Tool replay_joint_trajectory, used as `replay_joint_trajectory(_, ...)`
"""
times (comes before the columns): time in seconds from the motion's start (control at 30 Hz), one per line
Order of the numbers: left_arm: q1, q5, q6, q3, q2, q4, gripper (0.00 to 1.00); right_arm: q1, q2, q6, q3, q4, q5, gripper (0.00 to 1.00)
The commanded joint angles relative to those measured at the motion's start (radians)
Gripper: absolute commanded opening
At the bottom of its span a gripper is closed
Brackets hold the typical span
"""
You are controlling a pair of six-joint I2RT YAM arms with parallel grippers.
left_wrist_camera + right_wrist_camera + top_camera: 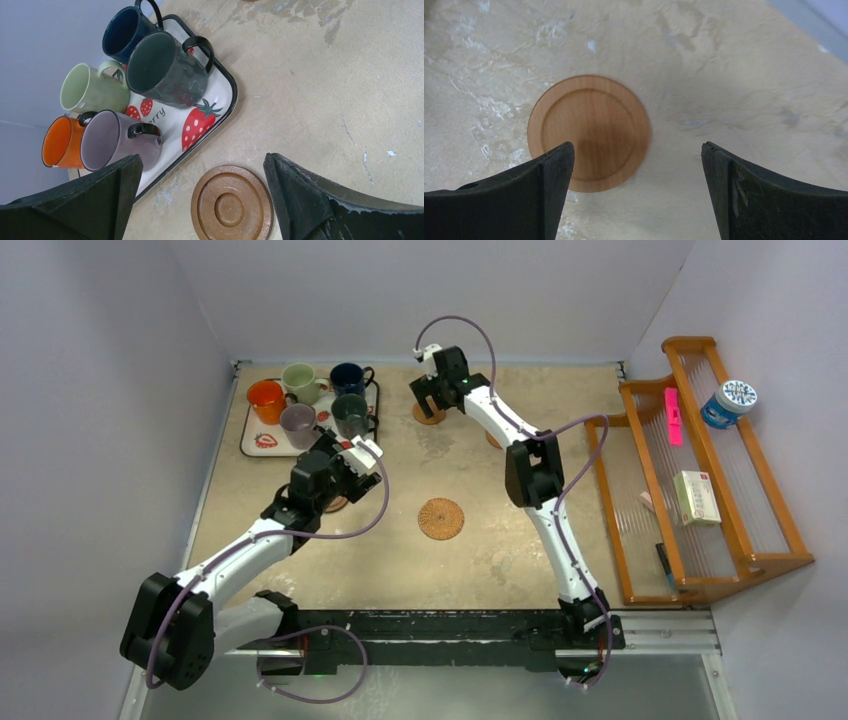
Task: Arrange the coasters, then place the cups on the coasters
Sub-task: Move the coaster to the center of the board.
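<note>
Beige mottled tabletop (500,540) (scuffed), woven coaster (441,518), grey walls (100,390), wooden rack (688,343)

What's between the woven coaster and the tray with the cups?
The open left tool, hanging above a ringed brown coaster; the top view shows it.

Mugs (167,67): glazed ceramic, glossy, smooth. Tray (222,87): glossy white w/ printed strawberries, dark rim; prob. enamelled metal, hard to tell. Table (325,100): matt beige, mottled, scuffed w/ pale flecks. Ringed coaster (231,205): brown, matt, fine grain, turned rings. Plain coaster (589,132): smooth pale wood, satin, grain visible. Woven coaster (441,518): rough fibre weave. Rack (720,580): varnished wood frame, clear ribbed shelves. Fingers (300,200): matt black plastic, scuffed edges.
</note>
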Motion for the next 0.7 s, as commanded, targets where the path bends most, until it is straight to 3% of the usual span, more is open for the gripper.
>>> replay_joint_trajectory(0.0,0.005,-0.017,-0.023,-0.023,-0.042,0.077,1.0,0.015,0.002,-0.015,0.073,-0.079,0.009,0.99)
replay_joint_trajectory(0.27,0.005,-0.041,-0.027,-0.031,-0.038,0.101,1.0,0.055,-0.057,-0.066,-0.078,-0.111,-0.05,0.99)
replay_joint_trajectory(0.47,0.006,-0.045,-0.033,-0.031,-0.057,0.098,1.0,0.076,-0.171,-0.084,-0.28,-0.061,-0.127,0.99)
replay_joint_trajectory(0.67,0.006,-0.017,-0.04,-0.032,-0.031,0.109,1.0,0.096,-0.209,-0.11,-0.294,-0.1,-0.202,0.99)
